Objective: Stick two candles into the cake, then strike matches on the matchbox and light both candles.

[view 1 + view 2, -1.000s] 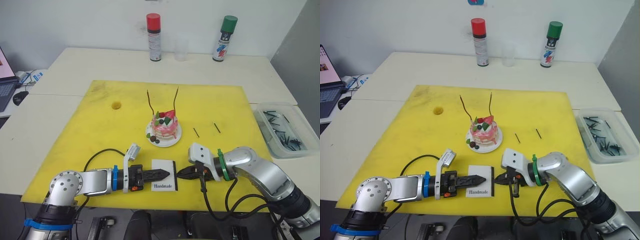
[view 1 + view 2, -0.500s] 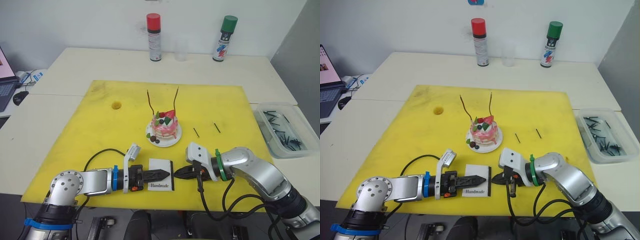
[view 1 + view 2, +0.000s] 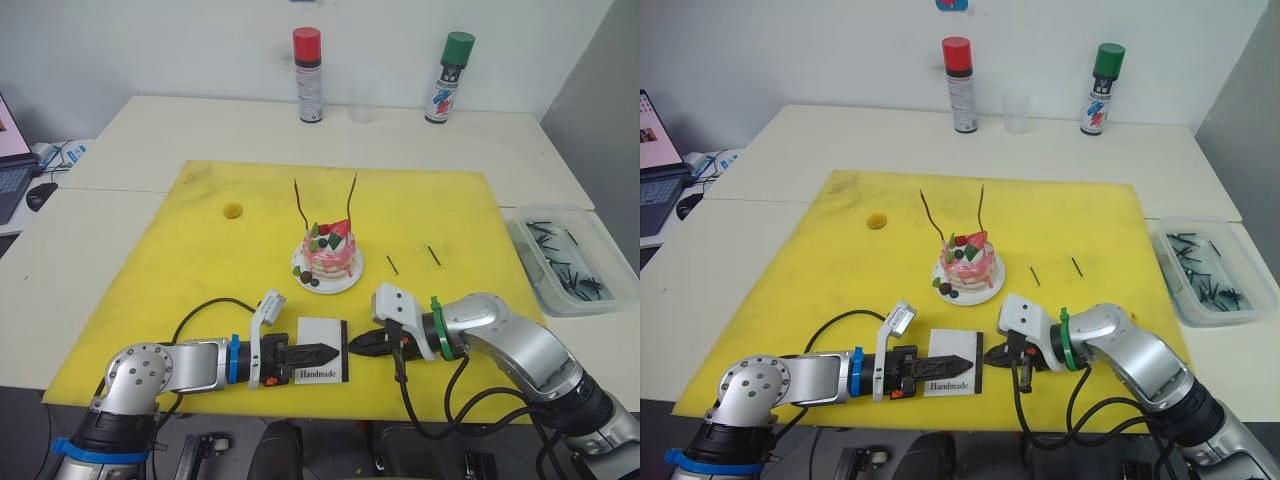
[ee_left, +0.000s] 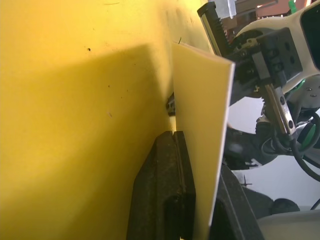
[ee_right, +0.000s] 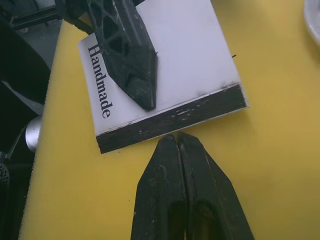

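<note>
The pink cake (image 3: 329, 253) sits on its white plate (image 3: 346, 279) at the mat's middle, with two thin wavy candles (image 3: 299, 205) (image 3: 352, 198) standing in it, both unlit. The white "Handmade" matchbox (image 3: 325, 332) lies near the mat's front edge. My left gripper (image 3: 338, 350) is shut on it, one finger (image 5: 130, 65) lying across its top. My right gripper (image 3: 353, 346) is shut, its tips touching the box's black strip (image 5: 175, 120); I see no match between them. Two loose matches (image 3: 392, 264) (image 3: 434, 256) lie to the right of the cake.
A yellow mat (image 3: 200, 250) covers the table. A clear bin (image 3: 566, 258) of dark matches stands at the right edge. A red-capped can (image 3: 308, 74), a clear cup (image 3: 362, 100) and a green-capped can (image 3: 449, 77) stand at the back. A laptop (image 3: 10, 160) is at far left.
The right gripper has slid a little to the left against the black strip, and the matchbox in the left gripper has shifted slightly left too. Cake and candles are unchanged.
</note>
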`<state>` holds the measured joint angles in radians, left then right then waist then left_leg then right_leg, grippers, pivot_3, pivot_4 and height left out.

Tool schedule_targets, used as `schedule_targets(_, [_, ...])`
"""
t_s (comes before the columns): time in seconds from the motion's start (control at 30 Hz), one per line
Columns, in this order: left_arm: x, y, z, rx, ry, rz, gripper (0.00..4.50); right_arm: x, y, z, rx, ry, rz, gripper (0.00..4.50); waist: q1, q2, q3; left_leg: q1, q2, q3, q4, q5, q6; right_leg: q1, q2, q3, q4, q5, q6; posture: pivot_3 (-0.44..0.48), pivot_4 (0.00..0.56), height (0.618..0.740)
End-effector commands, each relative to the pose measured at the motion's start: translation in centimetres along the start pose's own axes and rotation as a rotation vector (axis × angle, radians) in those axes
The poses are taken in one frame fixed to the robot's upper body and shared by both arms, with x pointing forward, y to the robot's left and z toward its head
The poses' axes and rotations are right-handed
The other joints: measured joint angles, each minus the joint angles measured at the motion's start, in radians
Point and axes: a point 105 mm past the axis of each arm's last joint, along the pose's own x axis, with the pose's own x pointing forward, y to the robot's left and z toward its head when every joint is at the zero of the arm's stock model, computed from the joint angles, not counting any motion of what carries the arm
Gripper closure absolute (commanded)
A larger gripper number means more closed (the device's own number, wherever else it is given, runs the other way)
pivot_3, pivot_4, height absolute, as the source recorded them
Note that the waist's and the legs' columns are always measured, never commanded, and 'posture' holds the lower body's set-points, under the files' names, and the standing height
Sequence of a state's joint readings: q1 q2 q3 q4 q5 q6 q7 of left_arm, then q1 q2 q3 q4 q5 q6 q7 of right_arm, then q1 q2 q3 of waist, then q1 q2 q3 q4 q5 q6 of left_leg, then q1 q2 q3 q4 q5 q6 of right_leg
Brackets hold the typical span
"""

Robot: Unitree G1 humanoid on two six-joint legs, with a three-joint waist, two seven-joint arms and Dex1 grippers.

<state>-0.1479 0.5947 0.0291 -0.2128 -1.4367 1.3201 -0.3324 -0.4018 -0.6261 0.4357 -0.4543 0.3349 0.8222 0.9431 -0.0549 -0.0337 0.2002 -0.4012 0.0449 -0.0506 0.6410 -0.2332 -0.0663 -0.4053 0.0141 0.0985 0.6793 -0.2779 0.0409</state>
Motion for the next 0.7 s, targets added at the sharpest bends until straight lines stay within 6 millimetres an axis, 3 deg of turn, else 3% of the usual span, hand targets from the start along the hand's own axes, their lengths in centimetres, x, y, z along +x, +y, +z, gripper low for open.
schedule_targets(0.03, [-0.2, -0.2, -1.0, -0.018, 0.022, -0.015, 4.45, -1.9, -0.7, 2.6, -0.090, -0.077, -0.075, 4.50, -0.001, 0.000, 0.000, 0.000, 0.000, 0.000, 0.000, 0.000, 0.000, 0.000, 0.000, 0.000, 0.000, 0.000, 0.000, 0.000, 0.150, 0.733])
schedule_targets(0.17, [-1.2, -2.3, -0.5, 0.053, -0.031, -0.080, 4.45, -3.9, -1.1, 3.9, -0.166, -0.139, -0.147, 4.50, -0.001, 0.000, 0.000, -0.001, 0.000, 0.000, -0.002, 0.000, 0.000, -0.001, 0.000, 0.000, 0.000, -0.001, -0.001, 0.000, 0.150, 0.733])
schedule_targets(0.33, [-2.8, -4.4, -0.5, 0.226, -0.096, -0.092, 4.45, -5.7, -1.9, 3.9, -0.163, -0.175, -0.258, 4.50, -0.001, -0.001, 0.000, 0.000, 0.001, 0.000, -0.009, -0.001, -0.002, -0.003, 0.000, 0.000, -0.001, -0.001, 0.002, 0.000, 0.150, 0.733])
schedule_targets(0.43, [-5.0, -4.8, 0.5, 0.246, -0.192, -0.071, 4.50, -6.8, -3.5, 4.3, -0.126, -0.260, -0.407, 3.89, -0.001, -0.001, 0.001, 0.000, 0.001, 0.000, -0.011, -0.001, -0.002, -0.004, 0.000, -0.001, -0.001, -0.002, 0.000, 0.000, 0.150, 0.733])
schedule_targets(0.6, [-7.2, -5.2, 1.4, 0.220, -0.268, -0.077, 4.50, -6.7, -5.6, 3.2, -0.110, -0.280, -0.619, 2.20, -0.002, -0.001, 0.001, -0.001, 0.002, 0.000, -0.012, -0.001, -0.002, -0.006, 0.000, -0.001, -0.001, -0.004, -0.002, 0.000, 0.150, 0.733])
schedule_targets(0.7, [-7.6, -5.1, 1.8, 0.186, -0.300, -0.080, 4.50, -5.7, -5.9, 2.0, -0.063, -0.284, -0.680, 2.20, -0.001, -0.001, 0.000, -0.001, 0.001, 0.001, -0.012, -0.001, -0.002, -0.005, 0.000, 0.000, -0.001, -0.005, -0.004, 0.000, 0.150, 0.733])
